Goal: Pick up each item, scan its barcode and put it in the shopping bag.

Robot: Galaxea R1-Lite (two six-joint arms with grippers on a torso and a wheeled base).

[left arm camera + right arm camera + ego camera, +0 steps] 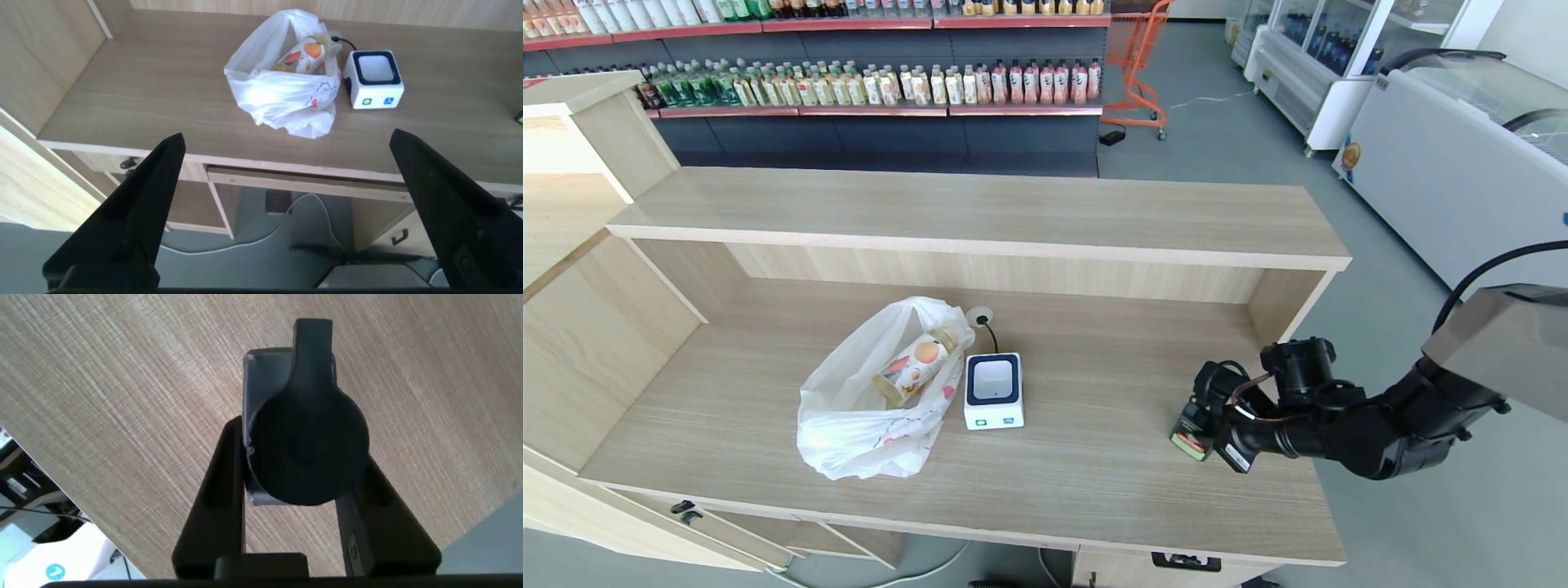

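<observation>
One scanner (994, 390) stands between the shopping bag (849, 433) and the item (1191, 438)

I see just a corner of the item (1189, 442) poking out of my right gripper (1202, 420) and can't tell what it is. The shopping bag (862, 433) covers the lower end of the bottle (916, 365). The picture's edge cuts off the finger bases of my left gripper (288, 139).

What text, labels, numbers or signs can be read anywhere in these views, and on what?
Nothing reads clearly.
Bottle in the shopping bag: printed label, too blurred.
Scanner: two small front marks, one green, one blue, too small.
Item in the right gripper: label, too small.
Shelf bottles: labels, too small.
Freezer sticker: round, unreadable.
</observation>
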